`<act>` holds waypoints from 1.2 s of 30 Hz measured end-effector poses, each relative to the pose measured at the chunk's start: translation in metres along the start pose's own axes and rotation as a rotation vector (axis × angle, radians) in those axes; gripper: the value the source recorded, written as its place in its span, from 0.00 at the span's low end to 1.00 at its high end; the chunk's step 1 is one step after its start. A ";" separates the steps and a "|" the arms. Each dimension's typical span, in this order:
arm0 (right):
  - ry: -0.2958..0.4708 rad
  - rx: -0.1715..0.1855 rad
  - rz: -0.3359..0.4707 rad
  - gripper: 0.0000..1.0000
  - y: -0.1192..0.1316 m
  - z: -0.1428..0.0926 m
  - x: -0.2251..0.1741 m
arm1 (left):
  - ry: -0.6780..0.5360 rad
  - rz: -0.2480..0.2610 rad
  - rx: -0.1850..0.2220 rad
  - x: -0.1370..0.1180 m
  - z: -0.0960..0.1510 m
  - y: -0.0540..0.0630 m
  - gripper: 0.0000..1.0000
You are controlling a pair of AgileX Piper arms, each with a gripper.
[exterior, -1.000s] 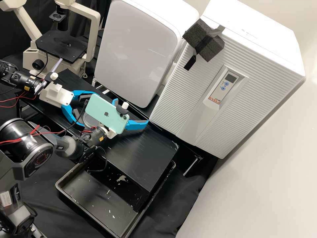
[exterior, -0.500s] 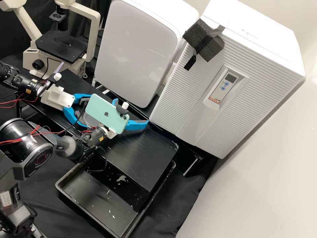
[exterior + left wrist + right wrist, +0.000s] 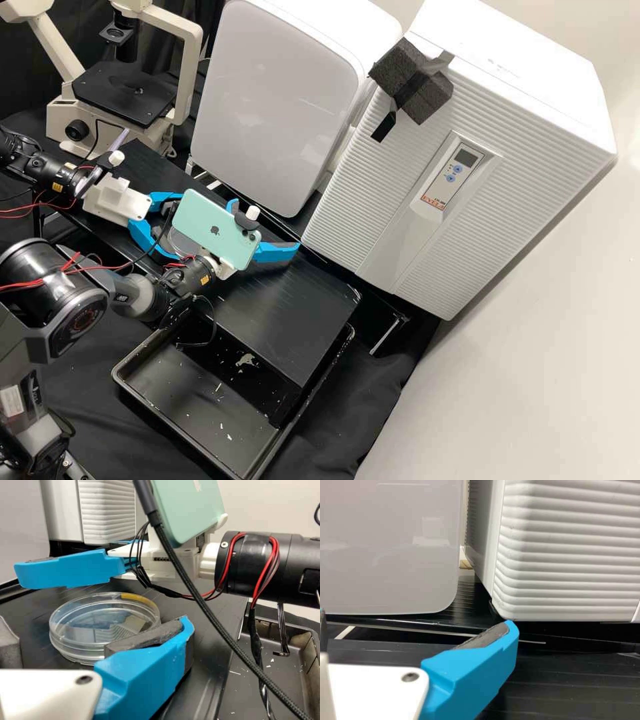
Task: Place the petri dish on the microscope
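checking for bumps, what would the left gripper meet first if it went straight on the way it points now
Probably the petri dish, which shows in line with the open left gripper; how much gap there is before contact is unclear.

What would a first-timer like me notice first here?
Probably the mint-green phone mounted on the right arm. Next, the big ribbed white cabinet at the back, then the clear petri dish on the black surface, near the left gripper.
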 end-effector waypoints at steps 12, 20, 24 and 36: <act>0.000 0.000 0.000 1.00 0.000 0.000 0.000 | 0.001 0.007 -0.013 0.002 0.003 0.000 0.00; 0.000 0.000 0.000 1.00 0.000 0.000 0.000 | 0.004 0.010 -0.017 0.002 0.003 0.000 0.00; 0.000 0.000 0.000 1.00 0.000 0.000 0.000 | 0.004 0.010 -0.017 0.002 0.003 0.000 0.00; 0.000 0.000 0.000 1.00 0.000 0.000 0.000 | -0.003 0.010 -0.013 0.002 0.004 0.000 0.00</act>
